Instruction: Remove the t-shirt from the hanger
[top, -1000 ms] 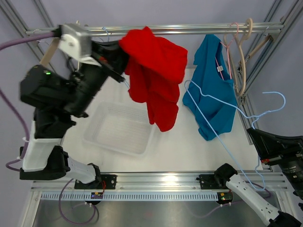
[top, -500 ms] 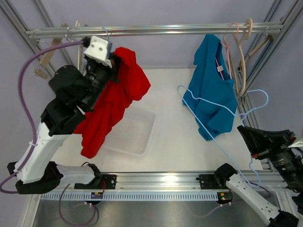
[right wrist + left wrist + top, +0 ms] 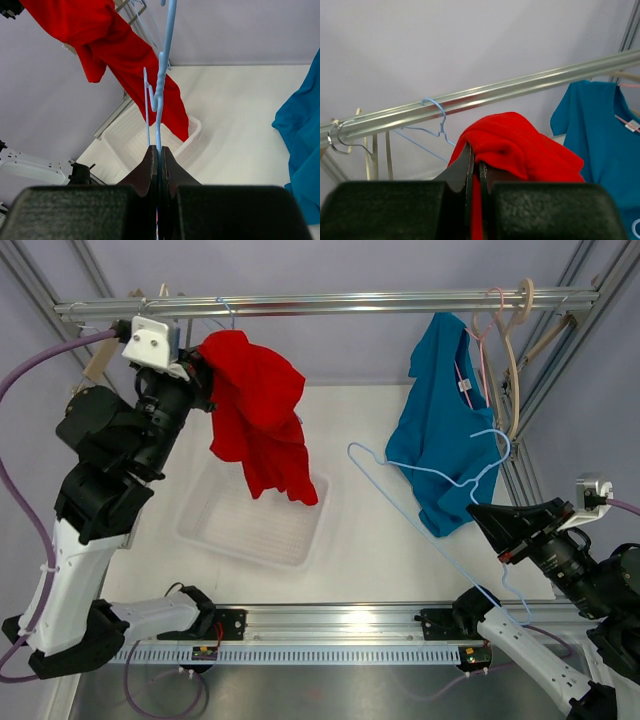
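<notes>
The left end effector (image 3: 203, 378) is pressed together on a fold of the red t-shirt (image 3: 255, 410). The shirt hangs from it below the rail (image 3: 350, 304), over the clear basket (image 3: 205, 535) on the surface (image 3: 370, 535). The right end effector (image 3: 478, 512) pinches the bare light-blue hanger (image 3: 159, 92), beside the blue t-shirt (image 3: 440, 420).

Rail (image 3: 350, 303) runs across the back. At its left end the left gripper (image 3: 205, 380) holds the t-shirt (image 3: 255, 410) up, tail dangling over the bin (image 3: 240, 550) on the table's (image 3: 380, 560) left half. Right side: another shirt (image 3: 440, 390) hangs from the rail, spare hangers (image 3: 510, 350) beside it. In front of that shirt, the right gripper (image 3: 158, 150) holds the hanger (image 3: 161, 75), well apart from the t-shirt.
</notes>
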